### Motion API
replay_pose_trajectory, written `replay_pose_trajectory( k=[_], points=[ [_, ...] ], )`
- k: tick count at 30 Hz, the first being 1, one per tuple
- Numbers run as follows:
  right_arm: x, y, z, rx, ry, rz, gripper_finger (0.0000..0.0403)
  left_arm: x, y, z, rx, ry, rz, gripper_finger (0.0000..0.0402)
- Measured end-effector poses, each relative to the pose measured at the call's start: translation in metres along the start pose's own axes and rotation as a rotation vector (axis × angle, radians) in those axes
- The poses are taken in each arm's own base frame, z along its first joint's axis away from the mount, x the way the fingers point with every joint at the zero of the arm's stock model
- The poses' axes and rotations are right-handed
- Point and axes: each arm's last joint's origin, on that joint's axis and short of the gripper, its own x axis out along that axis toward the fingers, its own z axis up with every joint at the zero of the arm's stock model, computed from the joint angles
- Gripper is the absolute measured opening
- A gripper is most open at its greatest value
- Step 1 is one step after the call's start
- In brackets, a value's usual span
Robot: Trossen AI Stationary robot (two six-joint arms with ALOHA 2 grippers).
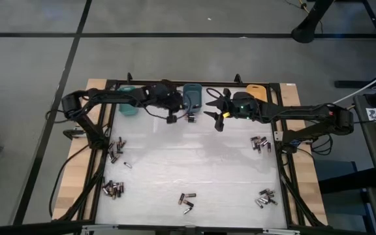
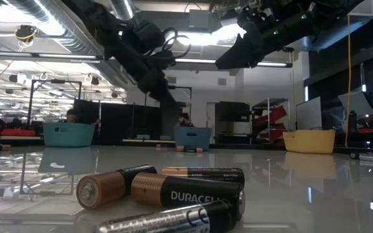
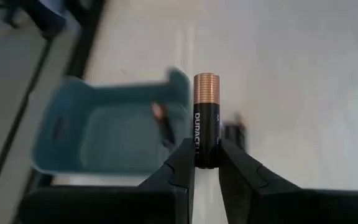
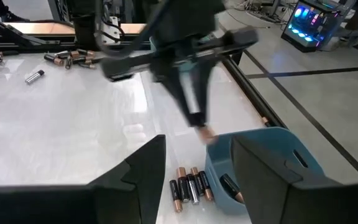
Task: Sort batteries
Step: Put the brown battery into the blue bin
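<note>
A: Left gripper (image 3: 207,163) is clamped on a Duracell battery (image 3: 206,118), copper end pointing away from the fingers, body pinched between both pads. It sits up at the back of the table, just beside the blue bin (image 1: 192,95).

B: Bin contents?

A: At least one cell inside the blue bin, seen from both wrist cameras. A row of four or so batteries (image 4: 190,183) lies on the table right against its outside wall.

B: Right gripper?

A: Right gripper (image 1: 215,112) hangs near the back too, between the blue bin and the yellow bin (image 1: 255,92). Fingers spread apart, nothing between them.

B: Rest of the cells?

A: Scattered in clumps on the white table (image 1: 194,163): two groups along the left edge (image 1: 115,149) (image 1: 112,189), one at front centre (image 1: 187,202), two on the right side (image 1: 261,143) (image 1: 266,198). Teal bin (image 1: 128,104) at back left, partly under the left arm; can't see inside.

B: Low camera?

A: Four cells up close (image 2: 167,191), one reads Duracell.
</note>
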Motion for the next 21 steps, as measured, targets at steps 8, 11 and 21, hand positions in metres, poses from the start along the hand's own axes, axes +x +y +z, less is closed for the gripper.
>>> replay_pose_trajectory(
  k=[8, 11, 21],
  points=[
    [0.000, 0.000, 0.004, 0.001, -0.042, -0.005, 0.0182, 0.017, 0.036, 0.003, -0.157, 0.019, 0.065, 0.0045],
    [0.000, -0.001, 0.005, -0.004, -0.049, -0.006, 0.0182, 0.029, 0.046, 0.005, -0.200, 0.057, 0.061, 0.0043],
    [0.000, 0.000, 0.004, -0.027, -0.043, -0.006, 0.0182, 0.050, 0.058, 0.004, -0.293, 0.129, 0.046, 0.0085]
  ],
)
